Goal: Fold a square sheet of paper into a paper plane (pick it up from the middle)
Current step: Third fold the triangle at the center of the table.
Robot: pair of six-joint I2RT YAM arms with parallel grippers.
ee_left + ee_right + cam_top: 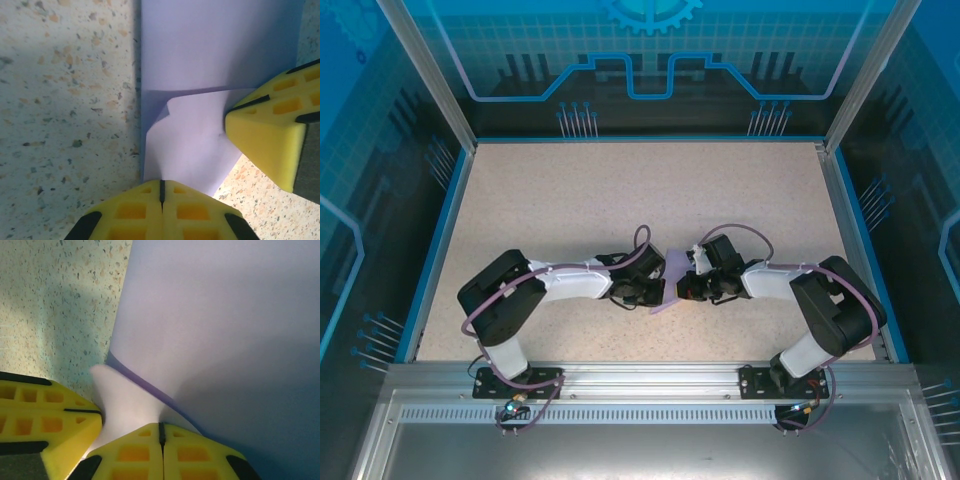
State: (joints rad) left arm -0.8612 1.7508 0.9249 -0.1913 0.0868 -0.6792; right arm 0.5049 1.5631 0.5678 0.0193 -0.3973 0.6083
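I see the folded lilac paper mid-frame in the top view, on the speckled table. My left gripper is clamped on its edge, and my right gripper pinches it too.

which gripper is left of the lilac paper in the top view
The left gripper, shut at the left edge of the paper; the right gripper meets it from the opposite side.

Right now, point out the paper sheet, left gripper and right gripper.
paper sheet [215, 50]: left wrist view, flat upper part.
left gripper [161, 184]: left wrist view, between its fingertips.
right gripper [161, 426]: right wrist view, between its fingertips.
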